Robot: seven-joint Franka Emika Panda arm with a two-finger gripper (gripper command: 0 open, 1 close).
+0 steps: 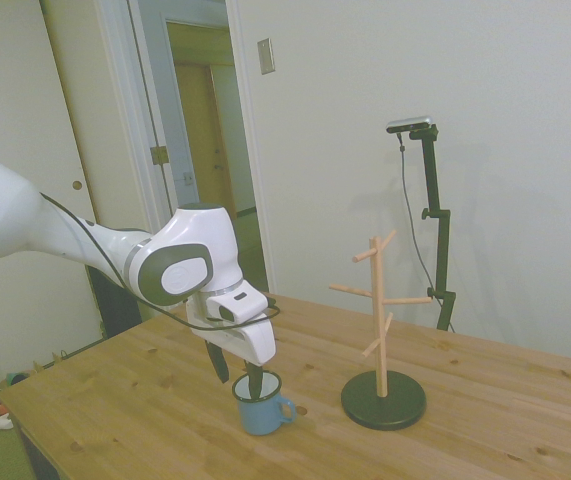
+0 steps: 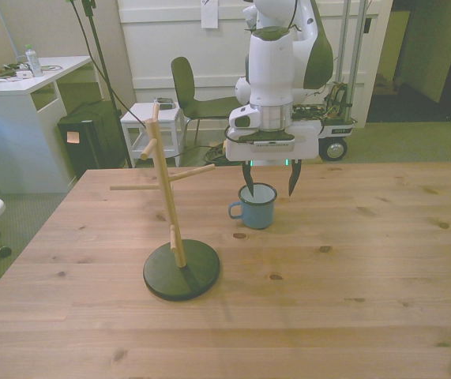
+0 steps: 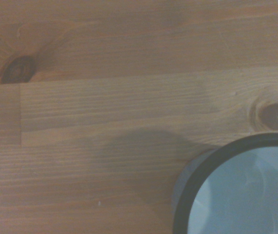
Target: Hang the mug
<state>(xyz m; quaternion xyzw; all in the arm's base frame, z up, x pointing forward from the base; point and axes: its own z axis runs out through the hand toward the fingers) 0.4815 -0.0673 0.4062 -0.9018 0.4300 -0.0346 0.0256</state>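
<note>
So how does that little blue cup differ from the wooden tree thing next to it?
The small blue enamel mug is short, round and hollow; the pale wooden peg stand on a black round base is tall, thin and branching. The robot's hand straddles the mug's rim, while the stand is untouched. Both stand upright on the wooden table.

White desk [image 2: 20, 75], dark chair [image 2: 189, 87]

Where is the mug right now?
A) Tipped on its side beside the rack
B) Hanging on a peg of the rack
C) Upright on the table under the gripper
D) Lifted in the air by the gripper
C: the mug stands upright on the table with the open gripper straddling its rim, one finger inside; the rack has nothing on its pegs.
</note>
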